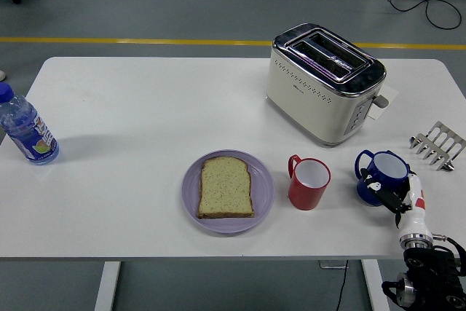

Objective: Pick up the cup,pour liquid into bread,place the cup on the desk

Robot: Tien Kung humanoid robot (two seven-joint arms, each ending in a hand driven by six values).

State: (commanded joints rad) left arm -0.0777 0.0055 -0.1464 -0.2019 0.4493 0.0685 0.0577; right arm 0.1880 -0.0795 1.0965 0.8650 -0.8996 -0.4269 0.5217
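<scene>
At the table's [145, 107] near right corner, my right hand [397, 198] curls its fingers round the blue cup [380, 174]. No legible writing on the bottle [25, 130] far left. White tabletop, grey floor, yellow line. Left of my hand: red cup [309, 183], bread [226, 187] on purple plate [263, 187].

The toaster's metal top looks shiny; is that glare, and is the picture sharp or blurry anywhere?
Head view: the toaster shows bright glare streaks along its chrome slots. Head view: lighting is even and soft, and the bottle casts only a faint shadow on the table. Head view: everything looks sharp, with no obvious blur.
</scene>
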